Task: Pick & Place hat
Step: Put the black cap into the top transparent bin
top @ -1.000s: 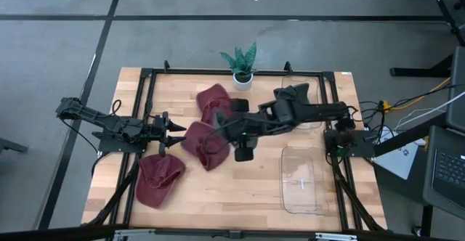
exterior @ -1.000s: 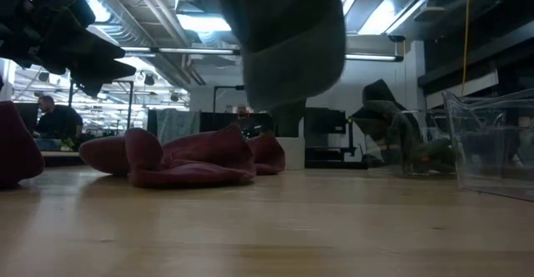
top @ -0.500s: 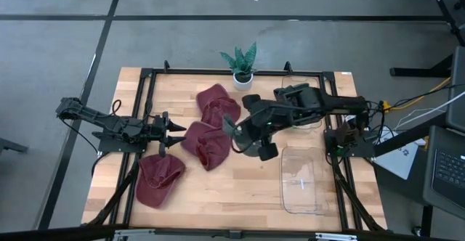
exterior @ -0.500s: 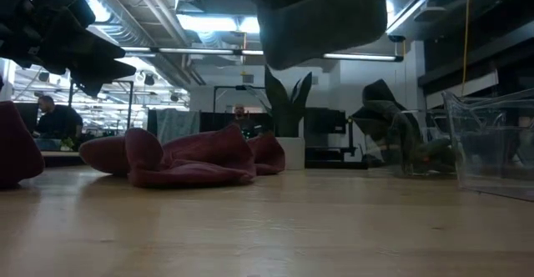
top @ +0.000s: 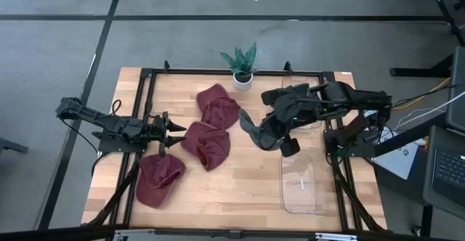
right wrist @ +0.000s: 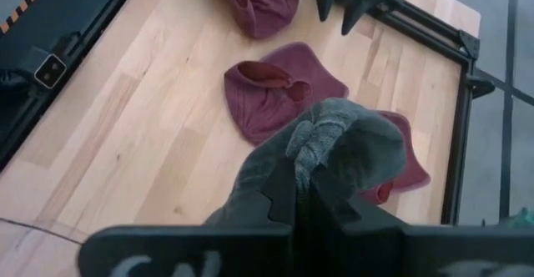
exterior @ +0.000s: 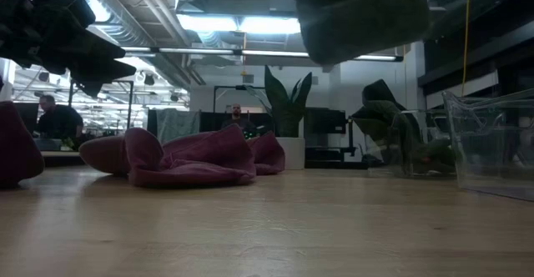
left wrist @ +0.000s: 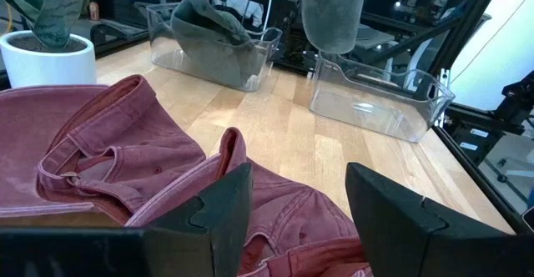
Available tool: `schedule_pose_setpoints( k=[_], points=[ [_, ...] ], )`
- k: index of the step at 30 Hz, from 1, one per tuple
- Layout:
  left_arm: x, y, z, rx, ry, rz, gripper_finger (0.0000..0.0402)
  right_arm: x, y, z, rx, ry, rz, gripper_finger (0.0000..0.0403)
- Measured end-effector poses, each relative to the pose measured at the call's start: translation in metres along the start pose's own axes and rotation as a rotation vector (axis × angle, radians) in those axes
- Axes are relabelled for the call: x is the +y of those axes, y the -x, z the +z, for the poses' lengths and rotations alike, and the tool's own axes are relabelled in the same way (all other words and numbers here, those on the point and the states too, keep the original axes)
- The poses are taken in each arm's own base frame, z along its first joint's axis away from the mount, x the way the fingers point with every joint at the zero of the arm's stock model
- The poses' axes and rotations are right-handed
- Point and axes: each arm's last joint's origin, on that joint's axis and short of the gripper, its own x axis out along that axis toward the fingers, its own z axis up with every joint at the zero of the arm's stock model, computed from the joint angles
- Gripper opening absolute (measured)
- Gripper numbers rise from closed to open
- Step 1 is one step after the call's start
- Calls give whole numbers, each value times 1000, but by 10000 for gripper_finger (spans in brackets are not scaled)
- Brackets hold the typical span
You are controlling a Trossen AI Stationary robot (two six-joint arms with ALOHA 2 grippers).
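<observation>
Taking the wooden table (top: 240, 190) in the high view as a clock face, the left gripper (top: 176, 130) waits out toward 9 o'clock, low over the boards, its two fingers (left wrist: 219, 210) standing apart with nothing between them, their tips pointing toward 3 o'clock at a dark red hat (top: 205, 144) that lies just beyond them. A second red hat (top: 159, 179) lies crumpled near 7 o'clock, and a third red hat (top: 219, 104) sits toward 11 o'clock, close beside the middle one. At 12 o'clock, on the table's far edge, stands a small potted plant (top: 241, 64) in a white pot. Right of centre, the right gripper (top: 272, 134) is raised above the table with its fingers pressed together on a fold of a grey-green hat (top: 256, 129); the cloth hangs from the fingertips and trails toward 9 o'clock of the gripper, clear of the wood, as the low view shows it hanging well above the boards (exterior: 355, 14). Below it, toward 4 o'clock, lies an empty clear plastic bin (top: 301, 183), and the hanging hat is just off that bin's near corner. At 2 o'clock a second clear bin (left wrist: 209, 47) holds another grey-green hat (left wrist: 213, 28).
</observation>
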Motion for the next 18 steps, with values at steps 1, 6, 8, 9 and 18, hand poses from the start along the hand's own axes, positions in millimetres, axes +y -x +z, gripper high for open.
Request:
schedule_pose_setpoints(
  k=[1, 6, 8, 9, 18],
  points=[
    [0, 0, 0, 0, 0, 0, 191, 1, 1, -4, -7, -2, -2, 9],
    [0, 0, 0, 0, 0, 0, 190, 5, 9, -22, -66, -61, -19, 9],
    [0, 0, 0, 0, 0, 0, 189, 7, 14, -30, -95, -90, -34, 9],
    [0, 0, 0, 0, 0, 0, 189, 7, 15, -33, -107, -101, -46, 9],
    [0, 0, 0, 0, 0, 0, 189, 12, 39, -72, -171, -219, -179, 10]
  ],
)
